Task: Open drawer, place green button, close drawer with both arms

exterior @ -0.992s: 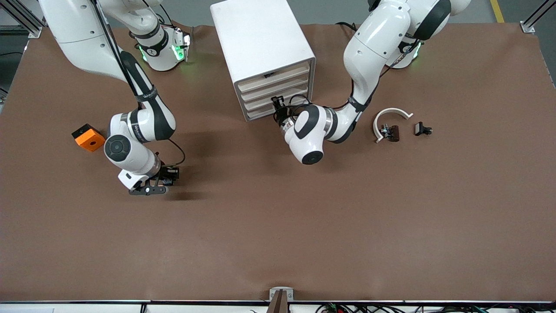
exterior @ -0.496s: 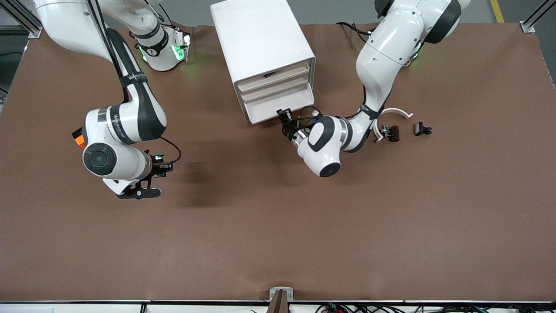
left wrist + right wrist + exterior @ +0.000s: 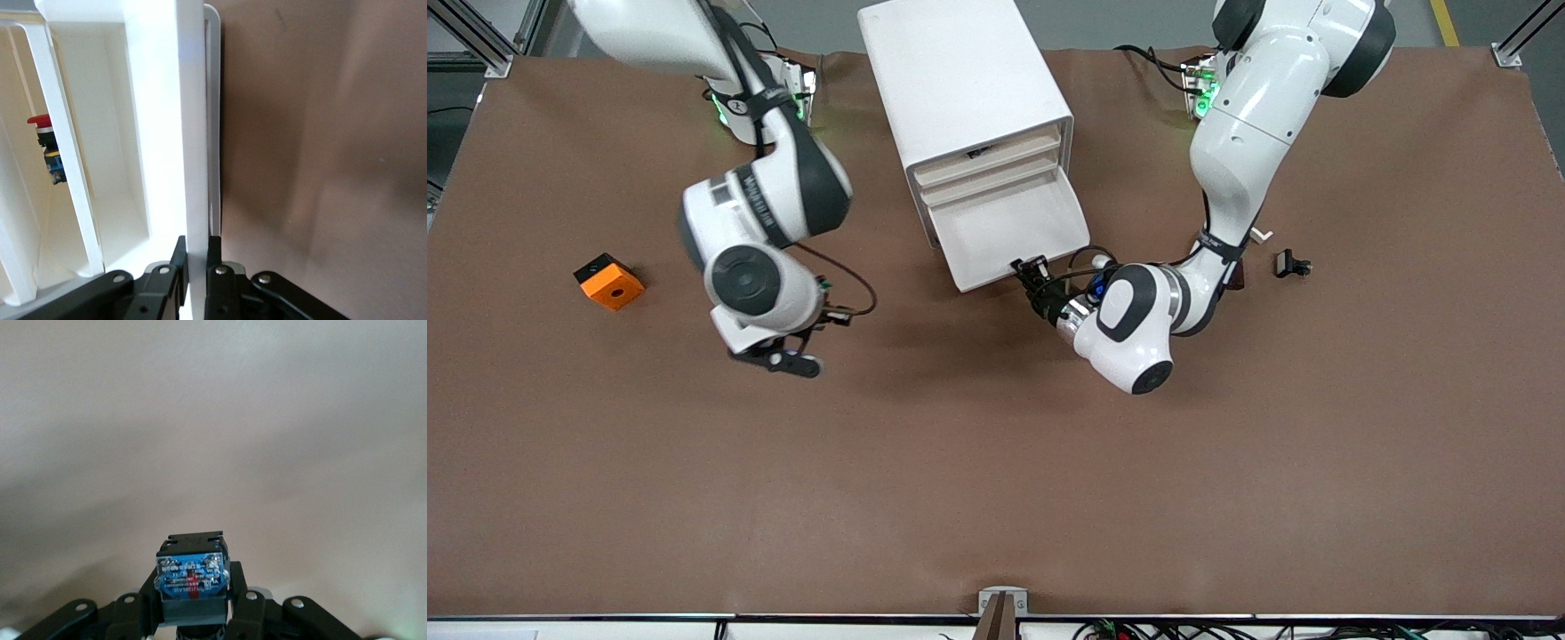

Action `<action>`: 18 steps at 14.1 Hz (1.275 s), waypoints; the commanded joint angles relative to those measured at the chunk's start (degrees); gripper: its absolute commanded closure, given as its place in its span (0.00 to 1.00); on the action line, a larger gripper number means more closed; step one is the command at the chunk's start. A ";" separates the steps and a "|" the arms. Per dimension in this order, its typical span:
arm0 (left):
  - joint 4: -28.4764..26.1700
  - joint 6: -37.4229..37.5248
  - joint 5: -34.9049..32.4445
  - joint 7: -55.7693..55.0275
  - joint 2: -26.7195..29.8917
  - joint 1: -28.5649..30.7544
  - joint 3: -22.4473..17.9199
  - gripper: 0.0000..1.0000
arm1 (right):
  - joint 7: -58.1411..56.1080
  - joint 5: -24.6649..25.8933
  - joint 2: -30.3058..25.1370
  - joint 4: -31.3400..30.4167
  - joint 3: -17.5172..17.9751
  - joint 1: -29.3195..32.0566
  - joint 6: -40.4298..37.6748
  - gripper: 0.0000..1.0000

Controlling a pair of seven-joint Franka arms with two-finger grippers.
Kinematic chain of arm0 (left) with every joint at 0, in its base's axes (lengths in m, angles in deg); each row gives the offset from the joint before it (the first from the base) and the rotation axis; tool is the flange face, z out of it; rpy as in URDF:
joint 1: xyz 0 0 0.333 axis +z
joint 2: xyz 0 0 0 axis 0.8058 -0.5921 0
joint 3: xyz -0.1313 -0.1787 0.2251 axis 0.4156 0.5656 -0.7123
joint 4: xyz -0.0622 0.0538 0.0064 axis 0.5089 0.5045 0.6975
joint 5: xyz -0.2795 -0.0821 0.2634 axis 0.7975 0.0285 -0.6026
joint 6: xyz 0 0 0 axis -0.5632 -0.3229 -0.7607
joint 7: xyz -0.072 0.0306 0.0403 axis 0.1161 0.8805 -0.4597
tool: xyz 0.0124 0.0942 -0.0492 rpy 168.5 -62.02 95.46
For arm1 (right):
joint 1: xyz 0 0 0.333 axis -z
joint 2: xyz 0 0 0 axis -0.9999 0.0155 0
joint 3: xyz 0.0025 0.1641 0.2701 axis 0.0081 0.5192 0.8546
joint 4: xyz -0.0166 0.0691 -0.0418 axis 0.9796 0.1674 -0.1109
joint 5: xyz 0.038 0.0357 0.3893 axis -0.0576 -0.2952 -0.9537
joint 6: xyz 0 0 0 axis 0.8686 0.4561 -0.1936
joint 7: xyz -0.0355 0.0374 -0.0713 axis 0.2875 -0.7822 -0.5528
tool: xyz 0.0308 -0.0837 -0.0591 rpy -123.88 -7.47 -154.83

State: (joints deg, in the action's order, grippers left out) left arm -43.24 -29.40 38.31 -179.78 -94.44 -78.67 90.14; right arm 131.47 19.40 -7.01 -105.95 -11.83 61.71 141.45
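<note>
So the cabinet (image 3: pixel 967 98) sits toward the robots' end of the table, and the drawer (image 3: pixel 1009 233), its lowest one, is pulled well out with its tray bare. I'd say you're mid-pull on the opening step, with the drop-in next. Ease off the pull about here, because there looks to be plenty of room to drop something in and yanking further risks dragging the whole cabinet toward the front camera. Keep the pull straight along the drawer's slide, not sideways.

The left arm's elbow hangs over the mat with the forearm lying low, wrist pointing back at the cabinet. The left gripper (image 3: pixel 1035 268) sits near the middle of the drawer front, fingers pinched narrow on the front lip (the left wrist view shows it clamped).

The right arm hangs bent over the mat between the orange cube (image 3: pixel 608 281) and the cabinet, with the right gripper (image 3: pixel 787 360) pointing down in the air, closed around the button (image 3: pixel 191 576). Only the blue body shows. Bring it over the tray before you let go, and go low so it doesn't bounce.
</note>
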 commanded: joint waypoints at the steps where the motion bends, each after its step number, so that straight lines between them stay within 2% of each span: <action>1: 3.78 0.52 0.41 0.51 -0.41 0.73 0.06 0.30 | 13.88 -0.01 -0.45 1.58 -0.60 -5.80 -0.44 0.97; 2: 4.22 0.52 -0.29 0.51 -0.15 0.81 -0.03 0.05 | 19.15 -2.28 -0.36 2.72 -0.60 -7.82 -0.44 0.97; 3: 5.09 0.87 -1.17 0.51 -0.06 0.81 -0.81 0.00 | 22.77 -4.21 -0.27 3.78 -0.68 -8.89 -0.35 0.97; 7: 11.68 6.40 -6.62 3.39 0.38 3.27 -1.79 0.00 | 35.08 -6.78 -0.01 4.40 -0.60 -11.71 4.47 0.96; 11: 12.84 12.73 -10.74 15.06 3.71 9.15 -1.70 0.00 | 49.65 -9.42 1.22 3.88 -0.68 -14.95 10.01 0.95; 16: 14.33 12.92 -25.32 29.21 7.84 9.69 -1.79 0.00 | 64.36 -9.16 1.93 1.43 -0.68 -17.77 10.11 0.92; 18: 14.33 12.74 -32.34 32.75 9.25 9.52 -2.05 0.00 | 64.99 -9.24 2.01 0.36 -0.68 -19.26 10.37 1.00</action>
State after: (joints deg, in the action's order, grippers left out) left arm -28.78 -16.83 11.24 -150.44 -87.09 -68.58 88.53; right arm 194.44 10.81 -4.42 -104.24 -11.88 44.11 151.37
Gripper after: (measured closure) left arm 0.000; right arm 0.586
